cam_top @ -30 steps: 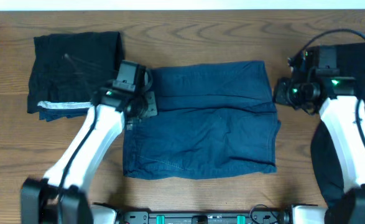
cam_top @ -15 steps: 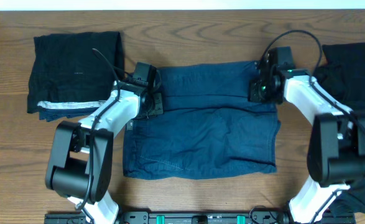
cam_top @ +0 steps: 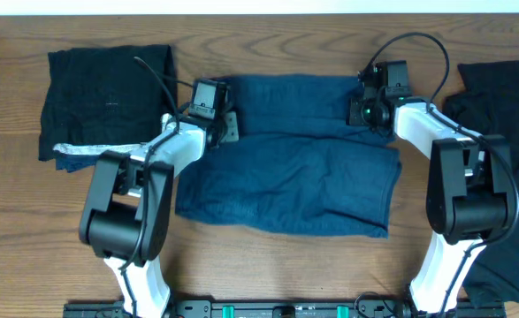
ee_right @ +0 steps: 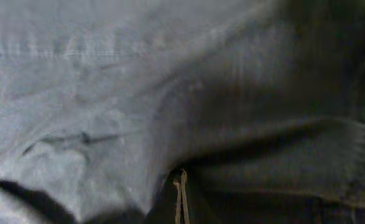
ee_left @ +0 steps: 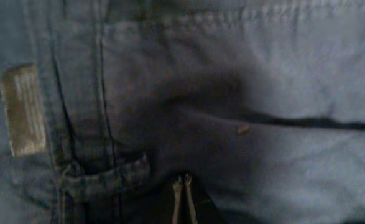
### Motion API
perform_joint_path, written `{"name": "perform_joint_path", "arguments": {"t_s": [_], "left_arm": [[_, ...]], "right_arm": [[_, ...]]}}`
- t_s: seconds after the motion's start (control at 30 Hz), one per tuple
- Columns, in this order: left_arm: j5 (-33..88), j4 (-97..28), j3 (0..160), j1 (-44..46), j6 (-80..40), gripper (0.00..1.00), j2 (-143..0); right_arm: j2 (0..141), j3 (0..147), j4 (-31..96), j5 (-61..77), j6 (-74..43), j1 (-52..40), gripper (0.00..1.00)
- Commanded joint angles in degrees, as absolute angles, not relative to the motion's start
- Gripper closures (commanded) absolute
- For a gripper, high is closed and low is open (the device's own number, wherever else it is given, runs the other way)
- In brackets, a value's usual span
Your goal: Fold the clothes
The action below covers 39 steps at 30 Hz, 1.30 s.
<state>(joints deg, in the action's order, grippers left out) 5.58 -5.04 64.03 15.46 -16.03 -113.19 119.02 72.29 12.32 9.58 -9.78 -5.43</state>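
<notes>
Navy shorts [cam_top: 286, 177] lie spread flat, centre of the table [cam_top: 277, 283], long side running L–R. A crease runs across them just below the far edge, and the near hem sits a bit crooked at the R corner.

My left gripper [cam_top: 219, 125] is at the shorts' far-L corner. Jaws are closed tight, w/ a bit of cloth nipped between the tips. In the L wrist view the tips meet in a dark fold. A belt loop [ee_left: 104, 177] sits just beside them, and a tan label [ee_left: 23, 109] is further L by the waistband seam.

My right gripper [cam_top: 371, 110] is at the far-R corner, also fully closed on the fabric. In the R wrist view the tips press together under a soft ridge of cloth. Can't tell how much cloth is caught in there.

Both arms reach in from the near side, elbows out.

Black garment w/ silvery-white edge [cam_top: 109, 93] lies folded far L, just beside my L arm, apart from the shorts. Another black garment [cam_top: 498, 106] lies loose at the R edge.
</notes>
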Motion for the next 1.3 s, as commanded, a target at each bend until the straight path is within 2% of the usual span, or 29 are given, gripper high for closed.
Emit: {"name": "perform_joint_path", "arguments": {"t_s": [0.0,0.17,0.3,0.47,0.63,0.67,0.8,1.03,1.27], "left_arm": [[4.84,-2.09,62.17,15.18,-15.03,0.94,-120.07],[4.86,0.93,62.98,15.18,-14.74,0.94,-119.68],[4.86,-1.26,64.82,15.18,-12.69,0.94,-114.63],[4.86,-7.66,65.93,15.14,-12.49,0.94,-102.15],[4.86,-22.28,65.93,15.14,-12.51,0.93,-89.65],[4.86,-25.78,65.93,15.14,-12.51,0.93,-87.90],[4.89,-35.05,65.76,15.14,-12.53,0.93,-85.91],[4.89,-34.11,62.96,15.14,-12.69,0.93,-92.01],[4.89,-37.06,62.96,15.14,-12.69,0.93,-101.32]], "right_arm": [[123.90,70.08,9.54,1.06,-9.10,-5.85,0.99],[123.66,70.22,2.37,0.47,-7.53,-5.48,0.96],[121.30,71.94,3.27,0.71,-6.76,-5.10,0.91],[111.81,72.36,7.35,1.48,-6.76,-4.01,0.83],[97.84,72.36,20.01,1.76,-6.79,-3.01,0.77],[95.09,72.36,23.81,1.76,-6.79,-2.74,0.77],[88.38,72.34,34.17,2.39,-6.76,-1.54,0.99],[88.86,70.94,38.76,9.17,-6.74,0.01,0.99],[97.01,69.45,38.20,15.33,-5.43,0.05,0.99]]}}
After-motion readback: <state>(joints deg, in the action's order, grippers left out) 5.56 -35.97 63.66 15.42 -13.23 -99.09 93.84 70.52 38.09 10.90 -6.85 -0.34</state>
